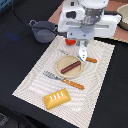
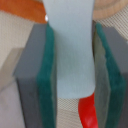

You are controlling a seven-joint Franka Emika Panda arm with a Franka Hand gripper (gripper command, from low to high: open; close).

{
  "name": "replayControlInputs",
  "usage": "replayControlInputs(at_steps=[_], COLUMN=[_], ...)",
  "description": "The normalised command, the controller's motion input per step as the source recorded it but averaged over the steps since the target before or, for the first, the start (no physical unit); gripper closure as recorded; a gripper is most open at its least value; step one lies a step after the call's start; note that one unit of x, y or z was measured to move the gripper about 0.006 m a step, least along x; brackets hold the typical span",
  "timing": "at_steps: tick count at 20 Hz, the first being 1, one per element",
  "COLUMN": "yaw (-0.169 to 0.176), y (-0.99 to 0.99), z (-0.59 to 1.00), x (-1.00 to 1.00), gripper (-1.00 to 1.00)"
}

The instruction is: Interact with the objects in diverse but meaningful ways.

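My gripper (image 1: pixel 83 48) hangs over the striped placemat (image 1: pixel 35 82), shut on a pale silvery flat piece (image 1: pixel 83 53) that points down, its tip just above the mat beside the plate. In the wrist view the piece (image 2: pixel 72 55) sits upright between the green pads (image 2: pixel 50 75), with a separate red thing on the mat beyond it. A brown sausage (image 1: pixel 70 66) lies on a tan plate (image 1: pixel 60 64). A yellow scored bread loaf (image 1: pixel 56 98) lies near the mat's front. A grey handled pot (image 1: pixel 43 31) stands behind the mat. The red thing may be a tomato.
A fork with an orange handle (image 1: pixel 66 80) lies in front of the plate. An orange-handled utensil (image 1: pixel 89 59) lies on the mat beside my gripper. A second pot or pan (image 1: pixel 122 16) sits at the exterior view's far right. The table around the mat is dark.
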Motion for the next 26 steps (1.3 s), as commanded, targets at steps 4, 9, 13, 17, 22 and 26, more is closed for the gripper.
replayControlInputs(at_steps=[4,9,13,17,22,26], yaw=[-0.219,-0.118,-0.062,-0.041,0.138,0.302], y=[0.0,-0.01,-0.09,-0.15,-0.2,-0.01], z=[-0.15,-0.14,-0.2,-0.25,-0.25,-0.03], x=[-0.38,-0.31,-0.27,-0.33,-0.25,-0.15], gripper=[1.0,1.0,1.0,1.0,1.0,1.0])
